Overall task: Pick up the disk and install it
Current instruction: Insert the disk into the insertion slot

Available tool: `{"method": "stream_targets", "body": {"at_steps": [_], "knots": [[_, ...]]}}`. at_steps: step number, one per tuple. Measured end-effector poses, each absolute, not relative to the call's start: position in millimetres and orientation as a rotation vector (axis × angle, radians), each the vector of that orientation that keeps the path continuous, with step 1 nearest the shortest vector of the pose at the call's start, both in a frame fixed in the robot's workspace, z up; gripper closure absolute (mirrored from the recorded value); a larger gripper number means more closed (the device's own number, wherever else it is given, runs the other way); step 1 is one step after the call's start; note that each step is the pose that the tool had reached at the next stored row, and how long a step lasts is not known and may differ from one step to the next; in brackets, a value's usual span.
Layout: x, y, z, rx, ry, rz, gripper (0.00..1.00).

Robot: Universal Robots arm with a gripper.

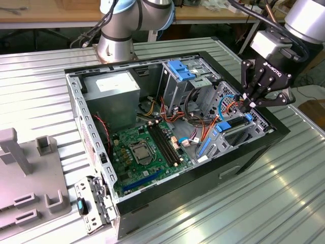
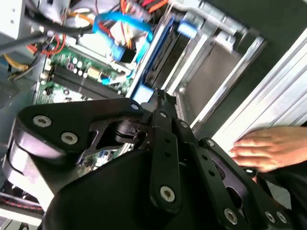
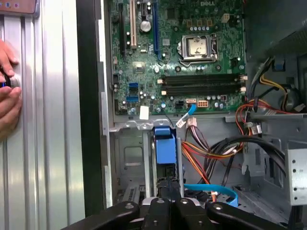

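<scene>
We are looking at an open computer case lying on its side on the ribbed metal table. Its green motherboard is facing up, and the grey power-supply box is sitting in the far corner.

The end effector is hanging over the drive bay at the case's end on the exterior view's right. Its black fingers are drawn together to a narrow tip, which the second wrist view also shows. We cannot tell whether anything is pinched between them.

The disk is standing on edge in that bay, between the metal bay walls, with one blue rail running along its upper side. In the first wrist view the disk is showing as a blue strip directly ahead of the end effector, whose tip is meeting its near end. In the second wrist view the disk is lying just beyond the tip.

Red, orange and blue cables are looping beside the bay. A person's hand is resting on the table just outside the case wall, and the first wrist view shows this hand too. A grey plastic fixture is sitting on the table, well apart from the bay.
</scene>
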State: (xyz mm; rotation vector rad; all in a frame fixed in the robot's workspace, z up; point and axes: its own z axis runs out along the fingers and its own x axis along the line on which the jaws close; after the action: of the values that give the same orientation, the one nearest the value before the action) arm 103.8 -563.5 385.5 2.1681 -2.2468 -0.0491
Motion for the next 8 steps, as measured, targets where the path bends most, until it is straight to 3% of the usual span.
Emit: {"method": "stream_targets", "body": {"at_steps": [8], "knots": [[108.6,-563.2,382.9,2.174,-2.254,-0.012,0.89]]}}
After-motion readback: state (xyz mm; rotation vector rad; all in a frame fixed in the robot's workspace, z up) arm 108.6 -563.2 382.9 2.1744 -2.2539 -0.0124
